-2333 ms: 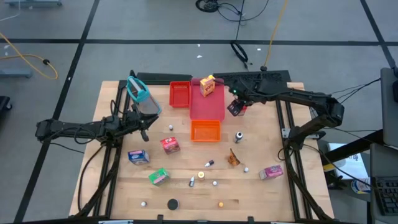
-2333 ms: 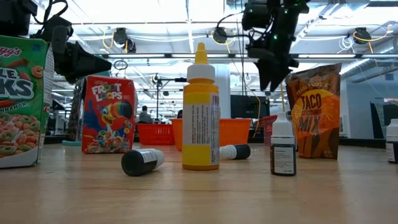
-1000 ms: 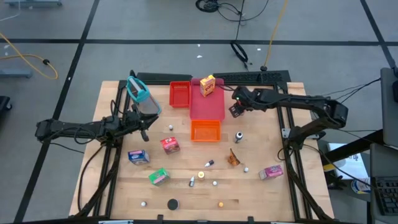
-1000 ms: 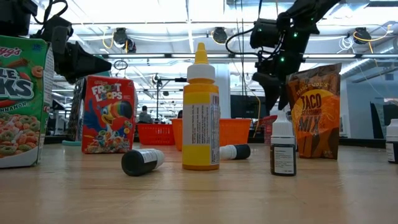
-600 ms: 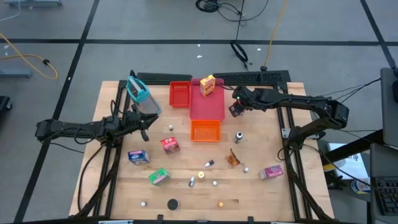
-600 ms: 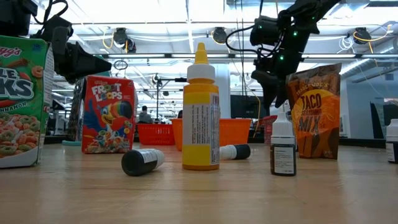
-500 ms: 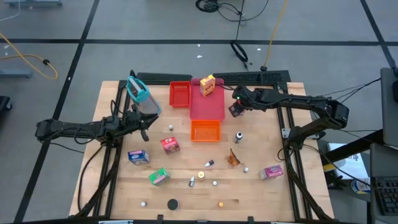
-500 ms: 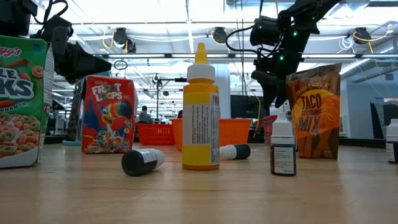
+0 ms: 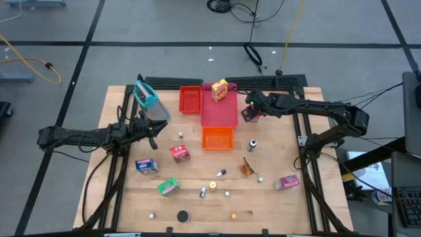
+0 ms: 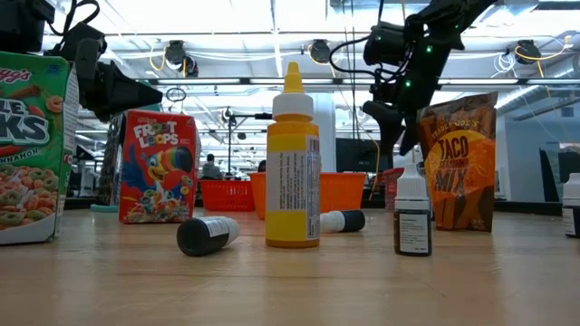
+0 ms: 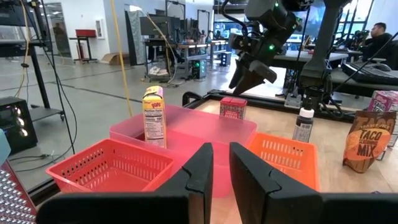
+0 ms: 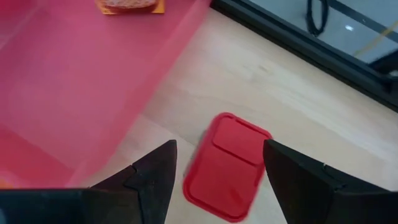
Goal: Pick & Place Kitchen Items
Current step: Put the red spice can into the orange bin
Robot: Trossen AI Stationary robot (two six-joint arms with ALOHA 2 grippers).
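Observation:
A small red box with a lid lies flat on the wood just right of the pink tray; the left wrist view shows the red box too. My right gripper hangs open above it, pointing down, one finger to each side and clear of it; my right gripper covers it in the high view. An orange-yellow carton stands in the pink tray. My left gripper waits at the table's left, its fingers a narrow gap apart, holding nothing.
A red tray and an orange tray flank the pink one. A teal-framed basket sits far left. Red, blue, green and pink boxes, a taco packet and several tiny bottles dot the near half.
My right gripper has come down slightly while staying open above the red box. The box and the other items have kept their places.

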